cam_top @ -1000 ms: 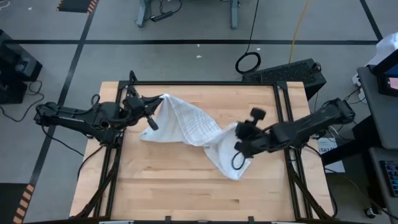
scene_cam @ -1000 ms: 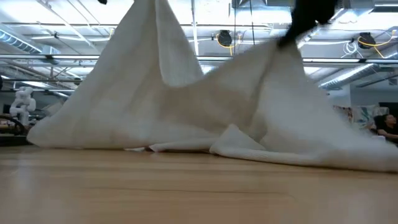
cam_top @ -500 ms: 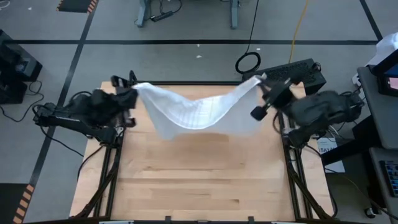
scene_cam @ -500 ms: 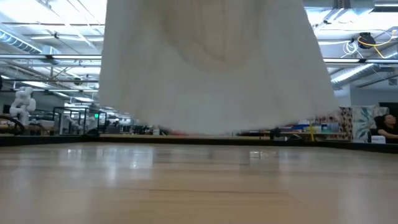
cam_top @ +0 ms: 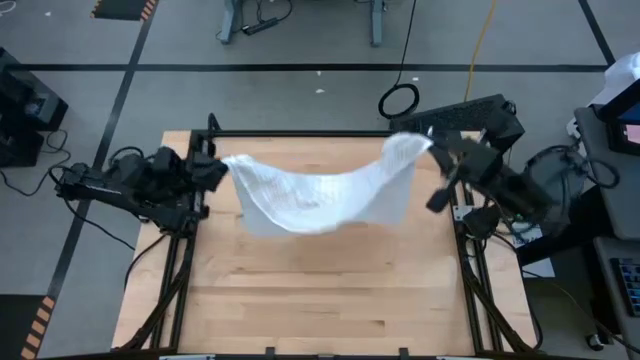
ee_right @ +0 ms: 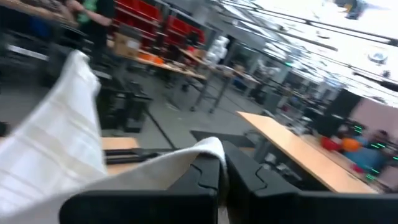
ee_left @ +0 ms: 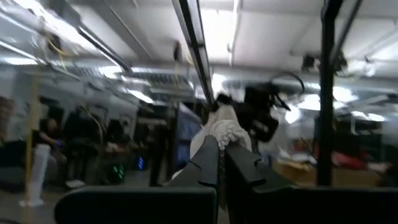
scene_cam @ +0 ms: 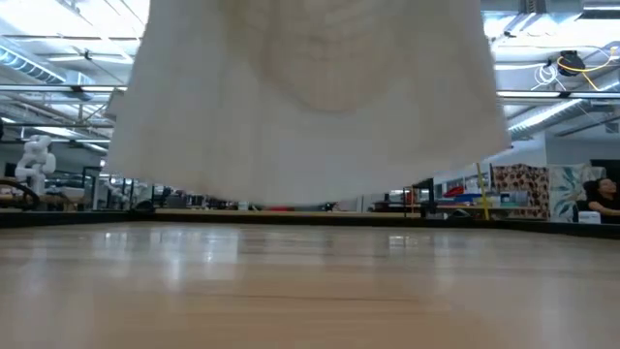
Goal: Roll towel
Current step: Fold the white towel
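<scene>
White checked towel point(cam_top: 320, 190), one, between two clamped claws, left claw point(cam_top: 222, 166) and right claw point(cam_top: 432, 148).

Bright overhead ceiling lights, glare on the table point(scene_cam: 310, 281), motion-blurred wrist views, soft shadow under the towel point(cam_top: 320, 195)

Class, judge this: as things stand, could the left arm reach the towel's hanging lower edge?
Probably yes, though the left gripper is shut on one top corner of the towel, the right gripper on the other; it hangs clear of the table, so letting go would drop it.

towel point(cam_top: 318, 192) hanging above table point(cam_top: 320, 290), between left gripper point(cam_top: 222, 166) and right gripper point(cam_top: 432, 148)
</scene>
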Available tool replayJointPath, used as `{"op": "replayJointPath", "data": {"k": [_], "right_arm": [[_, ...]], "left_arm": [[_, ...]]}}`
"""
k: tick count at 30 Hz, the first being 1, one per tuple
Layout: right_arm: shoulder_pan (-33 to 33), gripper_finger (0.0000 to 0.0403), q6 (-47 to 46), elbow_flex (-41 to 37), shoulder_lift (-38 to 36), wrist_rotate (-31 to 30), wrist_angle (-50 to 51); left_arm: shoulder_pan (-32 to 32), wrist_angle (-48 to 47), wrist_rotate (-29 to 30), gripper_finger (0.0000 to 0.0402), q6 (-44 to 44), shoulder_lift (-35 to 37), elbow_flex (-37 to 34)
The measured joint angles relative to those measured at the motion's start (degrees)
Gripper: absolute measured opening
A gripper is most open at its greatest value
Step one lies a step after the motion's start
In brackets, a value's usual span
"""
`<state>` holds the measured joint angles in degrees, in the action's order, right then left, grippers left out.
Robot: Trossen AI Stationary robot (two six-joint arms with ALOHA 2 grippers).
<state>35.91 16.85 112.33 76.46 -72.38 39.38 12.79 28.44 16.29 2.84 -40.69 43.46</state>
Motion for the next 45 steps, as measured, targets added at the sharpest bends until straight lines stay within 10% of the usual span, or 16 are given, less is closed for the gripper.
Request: {"op": "replayJointPath", "data": {"k": [11, 15, 22, 26, 34, 45], "right_arm": [[8.8, 0.0000, 3.2, 0.0, 2.3, -1.3, -6.0], [5.2, 0.0000, 1.0, -1.4, 2.2, -7.7, 1.0], [-6.2, 0.0000, -26.4, -6.2, 2.1, -3.7, 31.6], [-15.1, 0.0000, -36.8, -14.5, 2.3, 2.1, 39.6], [-27.0, 0.0000, -36.0, -33.5, 2.3, 3.8, 33.3], [-31.4, 0.0000, -37.2, -44.5, 2.2, 12.2, 25.7]], "left_arm": [[9.6, 1.6, -13.7, 0.0006, 0.7, -0.1, 2.9], [9.9, -0.4, 1.5, 0.0006, 7.1, 0.3, 3.8], [7.9, -10.5, 49.5, 0.0006, 25.8, 0.0, 3.8], [5.7, -26.7, 59.7, 0.0006, 19.2, -0.2, 3.8], [1.7, -60.2, 60.0, 0.0010, -11.6, -1.9, 3.7], [-0.2, -68.6, 47.8, 0.0011, -23.5, -3.2, 3.7]]}}
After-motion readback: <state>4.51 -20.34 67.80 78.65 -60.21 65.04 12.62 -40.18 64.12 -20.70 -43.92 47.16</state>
